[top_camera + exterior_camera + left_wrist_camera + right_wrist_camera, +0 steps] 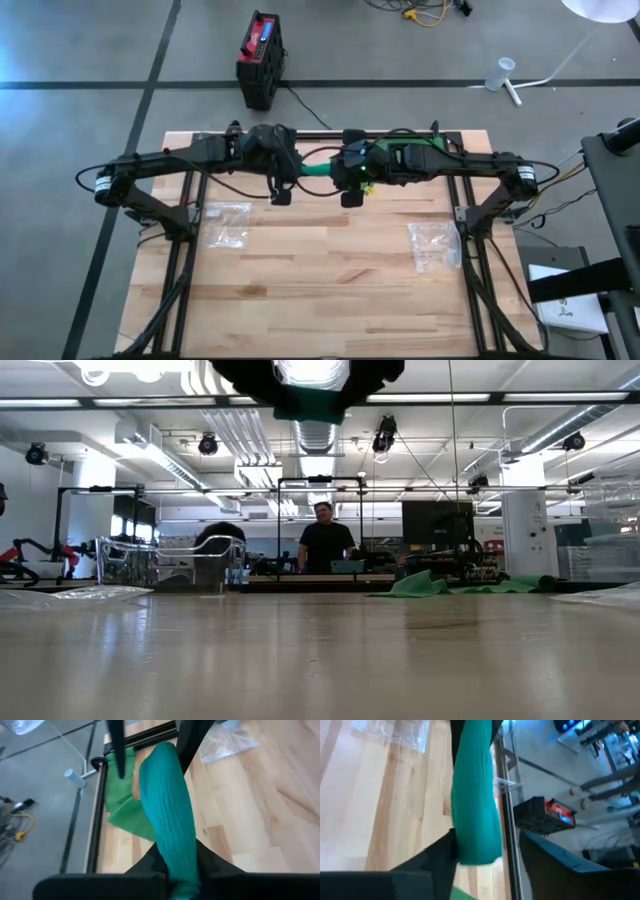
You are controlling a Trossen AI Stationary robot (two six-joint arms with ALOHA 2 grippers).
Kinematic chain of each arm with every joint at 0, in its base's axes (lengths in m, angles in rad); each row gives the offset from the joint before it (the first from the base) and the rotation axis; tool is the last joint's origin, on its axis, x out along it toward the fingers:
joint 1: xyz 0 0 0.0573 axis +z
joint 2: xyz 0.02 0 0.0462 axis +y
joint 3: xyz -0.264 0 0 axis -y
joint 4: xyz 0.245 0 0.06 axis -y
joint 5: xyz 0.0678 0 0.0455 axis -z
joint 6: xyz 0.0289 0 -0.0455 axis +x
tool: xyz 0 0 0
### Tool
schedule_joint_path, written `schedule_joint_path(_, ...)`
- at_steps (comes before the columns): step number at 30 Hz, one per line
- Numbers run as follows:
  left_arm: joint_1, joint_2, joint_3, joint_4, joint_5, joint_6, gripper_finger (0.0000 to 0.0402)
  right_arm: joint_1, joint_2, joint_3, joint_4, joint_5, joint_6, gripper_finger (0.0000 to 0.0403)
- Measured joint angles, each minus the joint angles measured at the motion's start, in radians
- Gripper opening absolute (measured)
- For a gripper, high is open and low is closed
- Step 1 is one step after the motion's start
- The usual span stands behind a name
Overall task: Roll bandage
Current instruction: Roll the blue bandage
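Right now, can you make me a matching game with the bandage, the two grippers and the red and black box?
Things:
1. bandage
2. left gripper
3. right gripper
4. red and black box

Colour, place or state:
a. on the floor beyond the table
b. open
c. teal
d. shut on the bandage

Pairs: 1-c, 2-d, 3-b, 4-a

Overhead, table-level, two close wrist views

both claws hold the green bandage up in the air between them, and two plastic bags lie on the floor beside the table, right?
Not quite: in the high view the two plastic bags lie on the wooden table, not the floor. The bandage does hang between the left claw and right claw.
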Motion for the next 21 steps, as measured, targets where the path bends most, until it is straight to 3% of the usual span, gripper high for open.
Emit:
schedule_joint_path(6,-0.001,0.012,0.000,0.002,0.026,-0.072,0.0030,0.015,0.045,0.001,0.031,-0.004,-0.070,0.0233)
schedule_joint_path(15,-0.001,0.053,0.000,-0.047,0.025,-0.165,0.0023,0.033,0.119,0.078,0.021,-0.002,-0.141,0.0204)
schedule_joint_path(21,-0.007,0.076,0.000,-0.005,0.025,-0.166,0.0035,0.032,0.185,0.118,-0.075,-0.009,-0.144,0.0199)
